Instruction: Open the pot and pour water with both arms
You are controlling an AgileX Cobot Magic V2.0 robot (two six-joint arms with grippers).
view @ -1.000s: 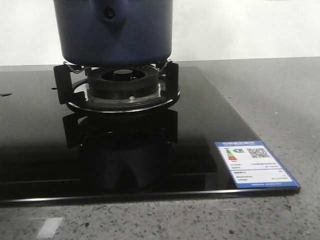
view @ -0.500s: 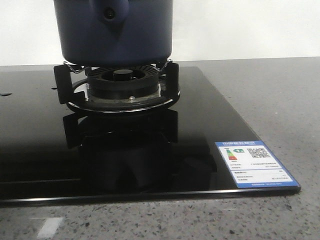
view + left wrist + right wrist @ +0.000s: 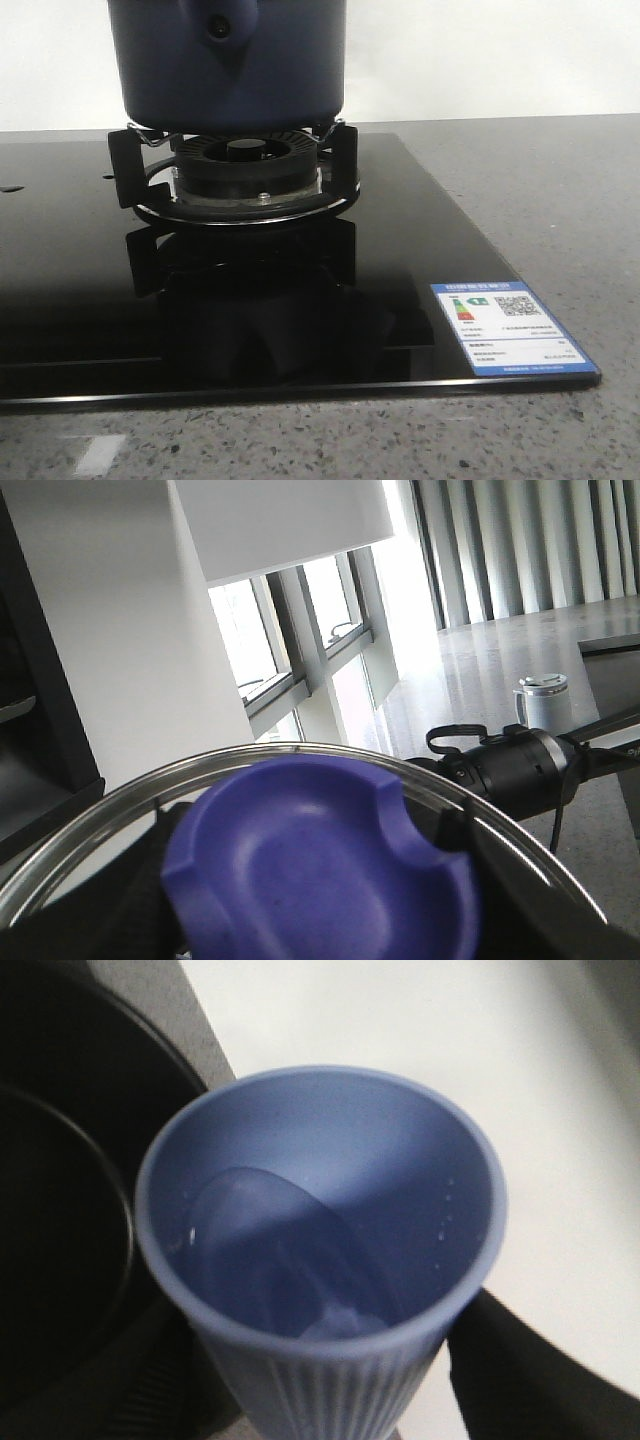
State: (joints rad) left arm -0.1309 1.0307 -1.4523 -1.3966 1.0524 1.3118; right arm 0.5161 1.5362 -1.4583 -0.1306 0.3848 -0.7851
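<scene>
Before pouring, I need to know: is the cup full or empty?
Partly full. The right wrist view looks into the cup and shows clear water pooled low inside, well below the rim.

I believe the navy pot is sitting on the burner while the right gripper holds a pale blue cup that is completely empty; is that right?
Not quite: the cup is not empty. The right wrist view shows water pooled inside it. The pot does sit on the burner.
</scene>
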